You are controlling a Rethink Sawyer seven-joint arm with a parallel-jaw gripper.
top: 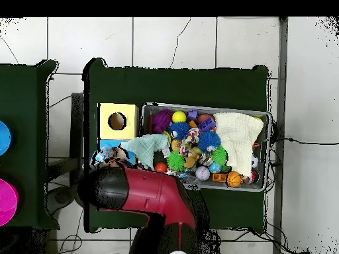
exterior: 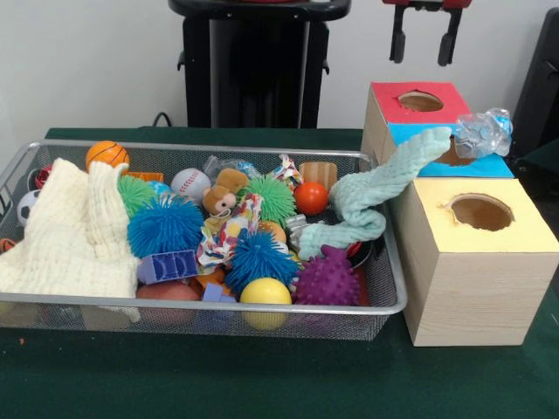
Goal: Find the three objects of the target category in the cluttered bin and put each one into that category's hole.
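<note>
Plastic bottle (exterior: 483,133) lies on blue-topped hole (exterior: 454,157); mint cloth (exterior: 371,196) overlaps.

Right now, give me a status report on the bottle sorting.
End effector raised, open, empty. One crumpled bottle at blue hole, not in. Green cloth draped from bin across hole.

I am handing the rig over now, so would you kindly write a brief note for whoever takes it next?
Gripper: raised above the boxes, open, empty.
One crumpled clear bottle lies on the blue-topped box beside the hole, not visibly in it.
A pale green cloth drapes from the wire bin across that hole.
Another clear bottle seems to sit at the bin's back.
Left: clear the cloth, drop bottles in, find the rest.
</note>
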